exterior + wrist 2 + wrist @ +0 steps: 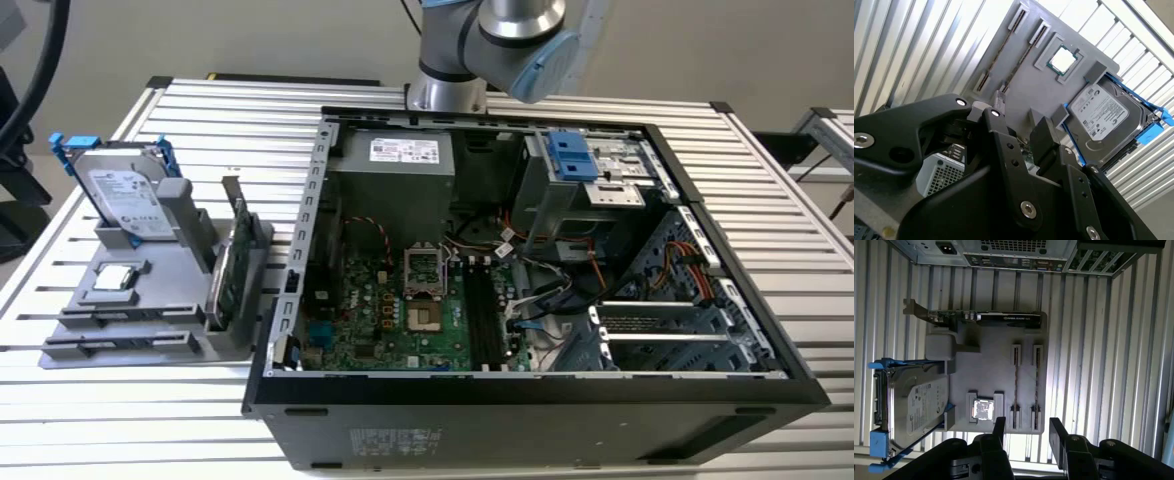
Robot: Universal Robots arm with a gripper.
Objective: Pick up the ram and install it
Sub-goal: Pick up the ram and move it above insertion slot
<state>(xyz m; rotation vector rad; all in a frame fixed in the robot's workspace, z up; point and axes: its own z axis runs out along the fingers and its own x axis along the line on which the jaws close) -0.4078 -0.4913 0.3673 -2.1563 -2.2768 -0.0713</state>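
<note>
Grey plastic holder (989,360) on the slatted tabletop (1094,365) carries the ram (1036,375), standing on edge in a long slot, with a second stick (1015,375) in the parallel slot just beside it. A hard drive (914,405), a processor chip (983,409) and an expansion card (1004,317) occupy the same holder. Tool (1028,432) hangs over the holder's slot end, fingers spread, nothing held, clear of both sticks; the open computer case (534,385) lies beside the holder, on the exterior view's right.
</note>
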